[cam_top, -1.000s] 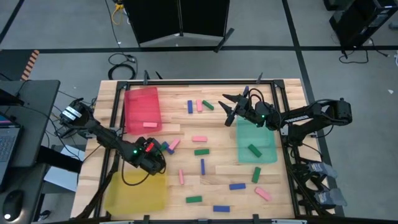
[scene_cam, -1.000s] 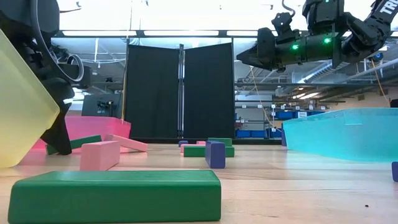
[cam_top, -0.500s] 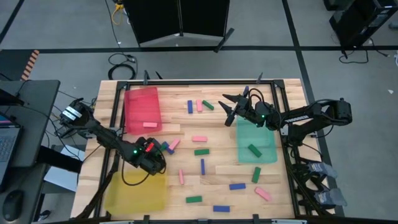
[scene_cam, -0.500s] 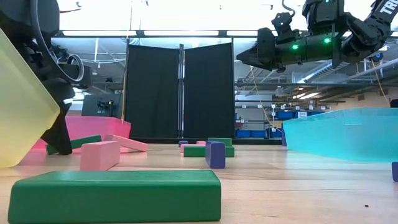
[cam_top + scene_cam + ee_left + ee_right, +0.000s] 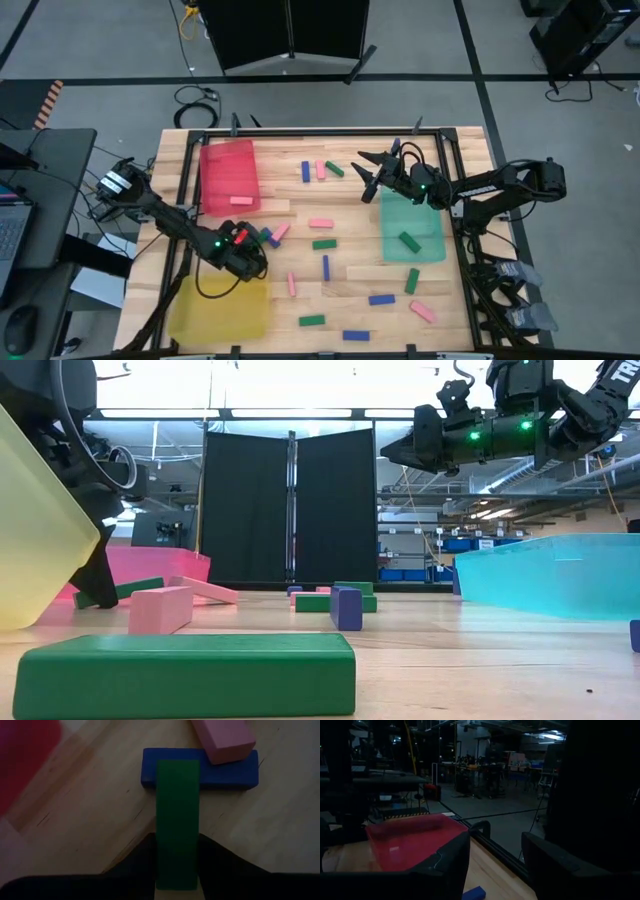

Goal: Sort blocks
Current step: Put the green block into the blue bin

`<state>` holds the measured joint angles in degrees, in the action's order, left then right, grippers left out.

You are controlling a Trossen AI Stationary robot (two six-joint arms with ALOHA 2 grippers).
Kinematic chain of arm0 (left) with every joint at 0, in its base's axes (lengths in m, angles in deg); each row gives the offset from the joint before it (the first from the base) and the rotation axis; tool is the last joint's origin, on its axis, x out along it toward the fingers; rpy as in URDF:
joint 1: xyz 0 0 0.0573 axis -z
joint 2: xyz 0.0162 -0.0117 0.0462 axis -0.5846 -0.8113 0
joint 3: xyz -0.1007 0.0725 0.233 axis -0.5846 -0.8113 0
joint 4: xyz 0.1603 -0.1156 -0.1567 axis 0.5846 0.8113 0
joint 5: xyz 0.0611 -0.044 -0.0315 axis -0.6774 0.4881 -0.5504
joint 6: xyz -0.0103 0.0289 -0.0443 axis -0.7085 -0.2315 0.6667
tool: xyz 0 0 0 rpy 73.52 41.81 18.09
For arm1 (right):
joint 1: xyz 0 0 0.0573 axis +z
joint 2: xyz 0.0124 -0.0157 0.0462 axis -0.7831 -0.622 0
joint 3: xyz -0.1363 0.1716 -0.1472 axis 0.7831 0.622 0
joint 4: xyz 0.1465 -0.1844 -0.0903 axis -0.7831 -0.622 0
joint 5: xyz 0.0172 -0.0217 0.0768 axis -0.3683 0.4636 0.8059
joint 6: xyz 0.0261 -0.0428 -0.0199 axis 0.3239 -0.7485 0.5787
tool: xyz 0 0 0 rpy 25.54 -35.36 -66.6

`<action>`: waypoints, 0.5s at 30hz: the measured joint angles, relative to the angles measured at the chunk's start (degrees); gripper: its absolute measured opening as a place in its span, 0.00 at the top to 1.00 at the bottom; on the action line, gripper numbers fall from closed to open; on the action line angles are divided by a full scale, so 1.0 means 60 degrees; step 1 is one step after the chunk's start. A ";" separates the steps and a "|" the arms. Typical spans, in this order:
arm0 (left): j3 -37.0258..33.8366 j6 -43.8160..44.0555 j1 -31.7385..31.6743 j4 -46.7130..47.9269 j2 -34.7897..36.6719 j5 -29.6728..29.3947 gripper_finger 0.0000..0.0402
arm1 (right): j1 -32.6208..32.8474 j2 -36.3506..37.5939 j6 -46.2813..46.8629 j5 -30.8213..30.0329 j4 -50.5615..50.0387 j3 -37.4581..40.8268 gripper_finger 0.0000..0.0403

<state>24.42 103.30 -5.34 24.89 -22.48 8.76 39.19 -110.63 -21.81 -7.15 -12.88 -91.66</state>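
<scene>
Pink, green and blue blocks lie scattered over the wooden table (image 5: pixel 340 285). My left gripper (image 5: pixel 251 241) (image 5: pixel 177 852) is low over the table between the red tray (image 5: pixel 230 175) and the yellow tray (image 5: pixel 220 305), shut on a green block (image 5: pixel 177 815) (image 5: pixel 135 588). A blue block (image 5: pixel 225 772) lies crosswise under that block's far end, and a pink block (image 5: pixel 222 740) rests on the blue one. My right gripper (image 5: pixel 368 172) (image 5: pixel 495 865) hangs open, high above the table's far side beside the green tray (image 5: pixel 412 225). My left gripper pinches the green block between its two fingers (image 5: pixel 142 857), at the block's near end (image 5: pixel 177 870). The fingers lie along the block, which sticks out forward from them. Its far end (image 5: pixel 177 770) lies on top of the blue block.
One pink block (image 5: pixel 240 201) lies in the red tray and one green block (image 5: pixel 409 241) in the green tray. Loose blocks cover the table's middle and near side, among them a green one (image 5: pixel 185 675) close to the low camera. A black frame runs along the table's edges.
</scene>
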 joint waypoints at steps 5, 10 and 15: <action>0.0128 -0.0040 -0.0007 0.0033 -0.0018 0.0021 0.72 | 0.0002 -0.0001 0.0009 0.0002 0.0004 0.0000 0.53; 0.0665 -0.0081 -0.0007 0.0542 -0.0028 0.0120 0.72 | 0.0028 -0.0001 0.0066 0.0000 0.0007 0.0000 0.53; 0.1285 -0.0327 -0.0011 0.1329 -0.0025 0.0029 0.72 | 0.0099 -0.0001 0.0069 0.0002 0.0050 0.0000 0.53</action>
<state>32.14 101.34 -5.41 32.86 -22.63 8.94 39.78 -110.63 -21.40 -7.14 -12.58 -91.66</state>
